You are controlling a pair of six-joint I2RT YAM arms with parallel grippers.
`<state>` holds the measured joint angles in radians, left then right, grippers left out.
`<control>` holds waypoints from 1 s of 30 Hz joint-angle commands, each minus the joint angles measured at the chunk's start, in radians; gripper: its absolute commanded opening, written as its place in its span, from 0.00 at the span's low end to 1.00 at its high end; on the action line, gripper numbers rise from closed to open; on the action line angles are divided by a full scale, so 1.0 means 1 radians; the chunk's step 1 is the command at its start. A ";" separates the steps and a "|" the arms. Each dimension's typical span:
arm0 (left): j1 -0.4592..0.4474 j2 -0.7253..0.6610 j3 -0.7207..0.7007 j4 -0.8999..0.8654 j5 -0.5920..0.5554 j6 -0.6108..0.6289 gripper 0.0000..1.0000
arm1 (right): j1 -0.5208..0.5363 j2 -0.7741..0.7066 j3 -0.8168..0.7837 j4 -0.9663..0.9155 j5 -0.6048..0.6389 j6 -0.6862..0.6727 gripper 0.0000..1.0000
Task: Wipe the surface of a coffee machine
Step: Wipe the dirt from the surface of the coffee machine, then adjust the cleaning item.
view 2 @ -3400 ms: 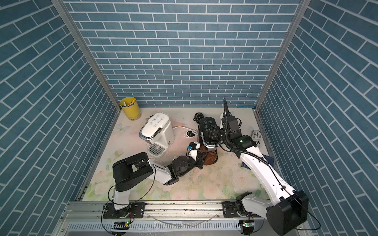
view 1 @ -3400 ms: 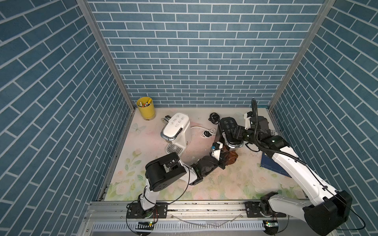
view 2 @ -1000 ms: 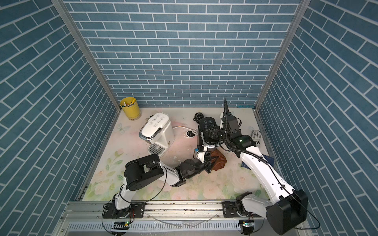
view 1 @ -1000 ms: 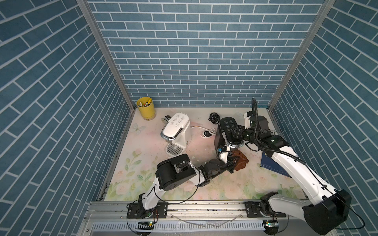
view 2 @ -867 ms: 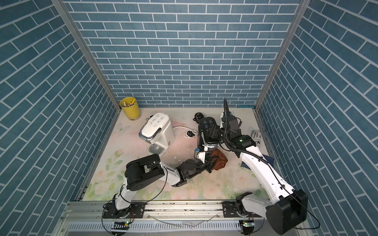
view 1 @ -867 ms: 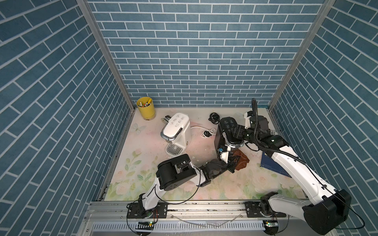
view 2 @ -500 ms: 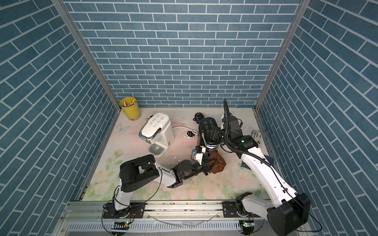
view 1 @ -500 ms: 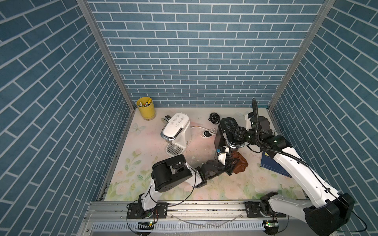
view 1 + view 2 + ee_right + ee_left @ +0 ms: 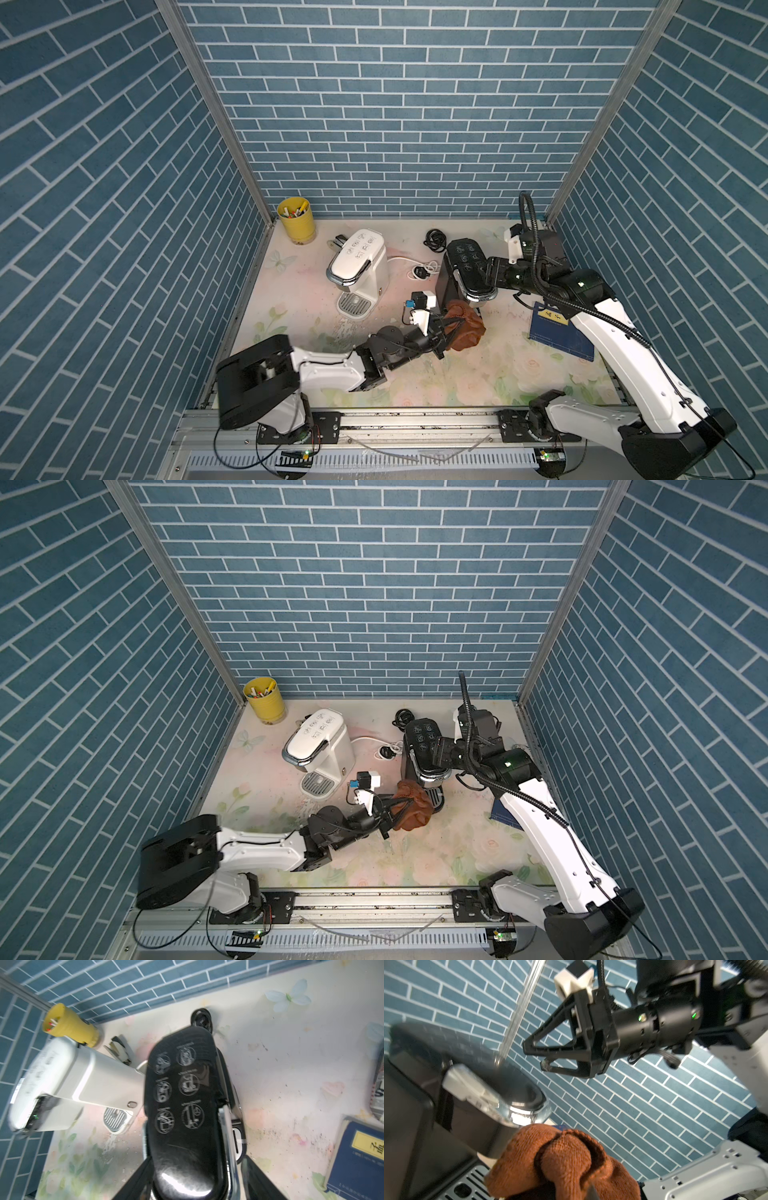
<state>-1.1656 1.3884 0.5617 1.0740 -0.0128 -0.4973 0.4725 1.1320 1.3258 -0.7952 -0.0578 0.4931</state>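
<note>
The black coffee machine (image 9: 467, 266) (image 9: 424, 737) (image 9: 182, 1095) stands at the back right of the table. Near the table's middle, my left gripper (image 9: 446, 328) (image 9: 392, 808) is shut on a brown knitted cloth (image 9: 467, 332) (image 9: 413, 808) (image 9: 560, 1163). The cloth is bunched in the air by the machine's head, over its drip tray, and hides the left fingers in the left wrist view. My right gripper (image 9: 486, 274) (image 9: 436, 752) (image 9: 534, 1056) is open at the machine's top on its right. Its fingers (image 9: 135, 1180) hover just off the glossy lid without gripping it.
A white coffee machine (image 9: 359, 262) (image 9: 318, 737) stands left of the black one, with its white cord and plug (image 9: 419, 270) between them. A yellow pen cup (image 9: 297, 218) is in the back left corner. A coiled black cable (image 9: 434, 241) lies behind. A blue book (image 9: 561, 332) lies at the right.
My left gripper has lifted the cloth, and the left arm has swung with it. The right gripper stays at the machine's top, barely wider.
</note>
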 commanded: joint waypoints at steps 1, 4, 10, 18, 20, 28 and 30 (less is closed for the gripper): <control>-0.003 -0.152 0.055 -0.318 -0.123 0.288 0.00 | 0.016 -0.035 0.094 0.020 -0.144 -0.051 0.67; 0.028 -0.220 0.101 -0.439 -0.157 0.488 0.00 | 0.042 -0.034 0.102 0.103 -0.260 -0.031 0.69; 0.133 -0.302 0.234 -0.621 -0.121 0.661 0.00 | 0.134 0.032 0.103 0.272 -0.553 0.031 0.74; 0.197 -0.400 0.183 -0.544 0.055 0.865 0.00 | 0.189 0.070 0.114 0.328 -0.668 0.091 0.82; 0.198 -0.427 0.171 -0.549 0.064 0.904 0.00 | 0.196 0.088 0.124 0.319 -0.725 0.102 0.85; 0.198 -0.465 0.219 -0.668 0.236 1.017 0.00 | 0.245 0.163 0.193 0.211 -0.803 0.098 0.88; 0.197 -0.471 0.221 -0.670 0.225 1.022 0.00 | 0.268 0.182 0.212 0.169 -0.816 0.075 0.88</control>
<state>-0.9688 0.9306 0.7544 0.4175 0.1604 0.4671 0.7132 1.2942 1.4837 -0.5621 -0.8097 0.5797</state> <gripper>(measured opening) 0.121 0.883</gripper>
